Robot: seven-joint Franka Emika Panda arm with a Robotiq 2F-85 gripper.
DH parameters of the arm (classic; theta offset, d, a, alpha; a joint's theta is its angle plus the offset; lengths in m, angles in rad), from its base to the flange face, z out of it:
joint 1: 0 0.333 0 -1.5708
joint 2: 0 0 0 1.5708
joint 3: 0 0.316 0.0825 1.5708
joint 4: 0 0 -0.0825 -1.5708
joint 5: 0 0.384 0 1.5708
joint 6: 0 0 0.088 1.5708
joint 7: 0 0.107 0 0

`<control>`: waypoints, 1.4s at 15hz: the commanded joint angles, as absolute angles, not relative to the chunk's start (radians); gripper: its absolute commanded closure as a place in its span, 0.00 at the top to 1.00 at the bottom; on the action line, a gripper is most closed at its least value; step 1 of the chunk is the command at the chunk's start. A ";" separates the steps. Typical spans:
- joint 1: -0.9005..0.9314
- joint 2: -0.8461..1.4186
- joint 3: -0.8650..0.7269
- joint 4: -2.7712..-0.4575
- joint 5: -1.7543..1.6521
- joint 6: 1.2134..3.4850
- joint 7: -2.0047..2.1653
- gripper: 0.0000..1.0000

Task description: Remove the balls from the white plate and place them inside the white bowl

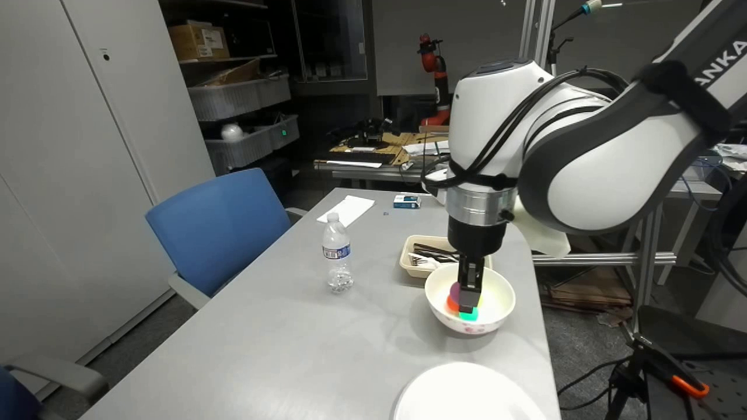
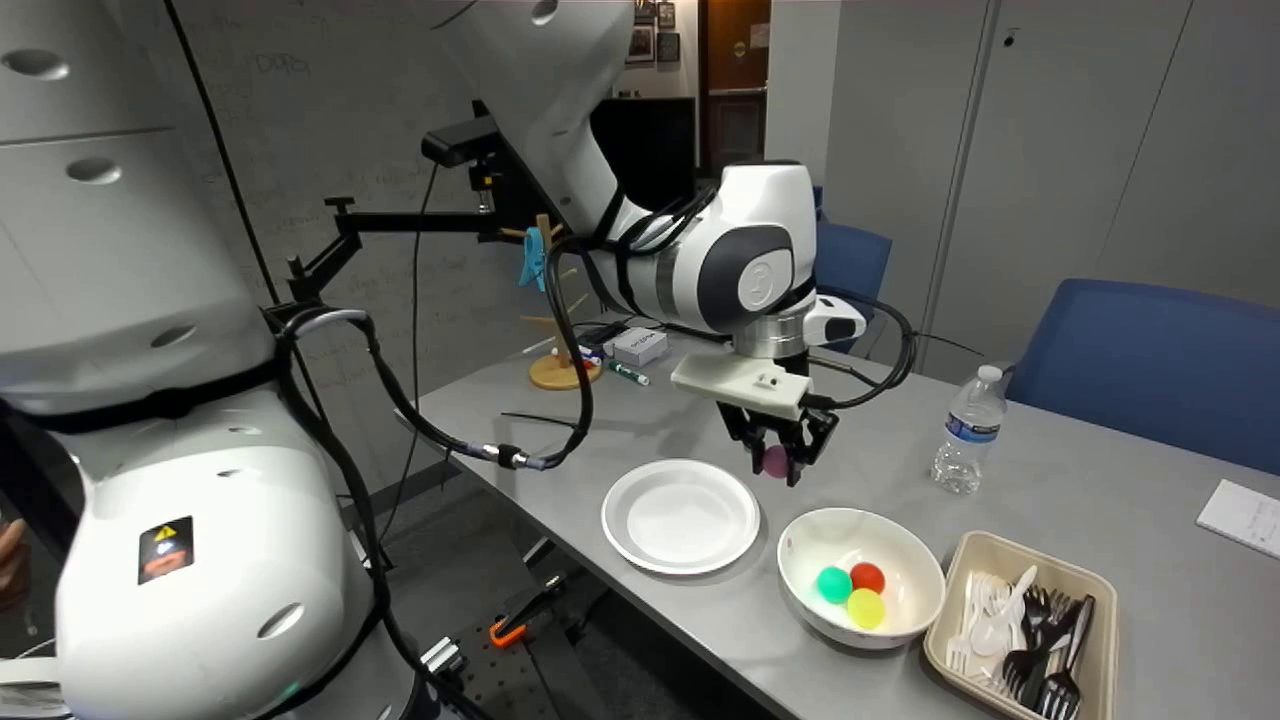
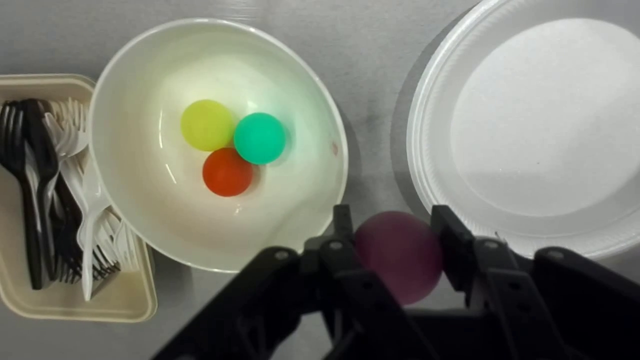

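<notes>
"Plate [image 3: 540, 120] with no ball on it in the wrist view, so what does the end effector [image 3: 395, 235] have?"

"The purple ball [image 3: 398, 260], pinched from both sides; a squeeze across the middle presumably stops it rolling free"

"And why do the yellow ball [image 3: 206, 125], green ball [image 3: 259, 138] and red ball [image 3: 227, 172] huddle in the bowl [image 3: 160, 205]?"

"Curved walls, I'd guess, send them to the middle. Three are in, so this may be the last transfer"

"In an exterior view, the bottle [image 1: 337, 256] stands off toward the tabletop [image 1: 280, 350] edge by the blue chair [image 1: 219, 227]. On purpose?"

"Out of the way, probably; plate and bowl sit along the opposite edge, on the side of the arm [image 1: 601, 181], which should shorten the carry"

"In an exterior view, with the tray [image 2: 1100, 640] just beside the bowl, where is the purple ball?"

"Up above the tabletop, apparently not yet over the bowl; held aloft like that, it should clear the rim"
</notes>
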State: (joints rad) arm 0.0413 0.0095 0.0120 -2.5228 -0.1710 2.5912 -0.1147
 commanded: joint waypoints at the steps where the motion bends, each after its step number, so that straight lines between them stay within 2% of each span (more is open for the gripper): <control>1: 0.028 0.015 0.010 -2.505 -0.160 2.590 -0.109 0.18; 13: -0.073 0.133 -0.075 -2.461 -0.090 2.732 -0.066 0.18; 14: -0.075 0.142 -0.076 -2.460 -0.081 2.739 -0.065 0.68; 15: -0.076 0.147 -0.077 -2.460 -0.077 2.742 -0.063 0.69; 19: -0.075 0.142 -0.075 -2.467 -0.055 2.737 -0.037 0.98; 21: -0.074 0.123 -0.073 -2.471 -0.042 2.719 -0.030 1.00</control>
